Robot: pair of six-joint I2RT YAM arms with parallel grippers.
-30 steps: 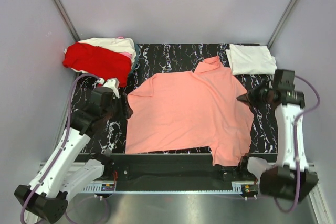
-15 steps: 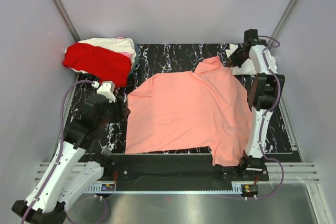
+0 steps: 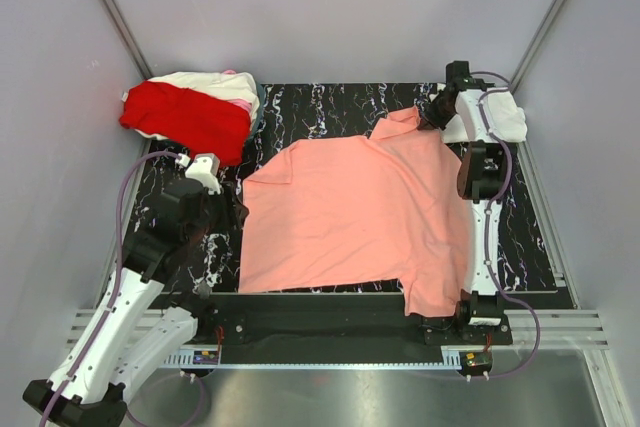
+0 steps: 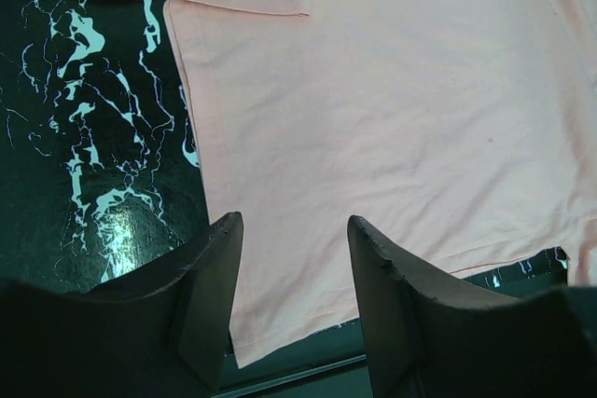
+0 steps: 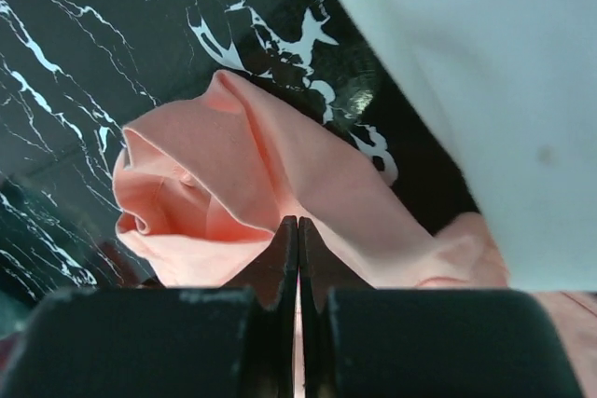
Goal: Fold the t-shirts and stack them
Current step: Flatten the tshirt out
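At the far left corner of the table point(image 3: 330, 99) lies a loose pile of tees. A red tee point(image 3: 185, 117) is on top. A cream tee point(image 3: 200, 80) and a pink tee point(image 3: 243, 99) show along the pile's far edge, beneath it.

Toward the near edge from the pile, the left tool point(image 4: 292, 227) hangs over the table's left side. Its two dark fingers are partly open and hold nothing. In the left wrist view they frame the left side edge of the salmon tee point(image 3: 350, 212), with bare black marble to their left. I cannot tell whether the tips touch the cloth.

The salmon tee lies spread flat across the middle of the table. One short sleeve points toward the left edge. Its lower right part reaches past the near edge of the marble. A bunched, rolled piece of it rises toward the far right corner.

The right tool point(image 5: 298, 222) is at that bunched piece, on an arm stretched far across the table. Its fingers are pressed together, leaving only a hairline between them. Their tips lie against the salmon cloth, and I cannot tell whether any fold is caught between them.

Just beside it, in the far right corner, lies a folded white tee point(image 3: 503, 115). Its edge is close to the salmon bunch, with a strip of marble showing between them.
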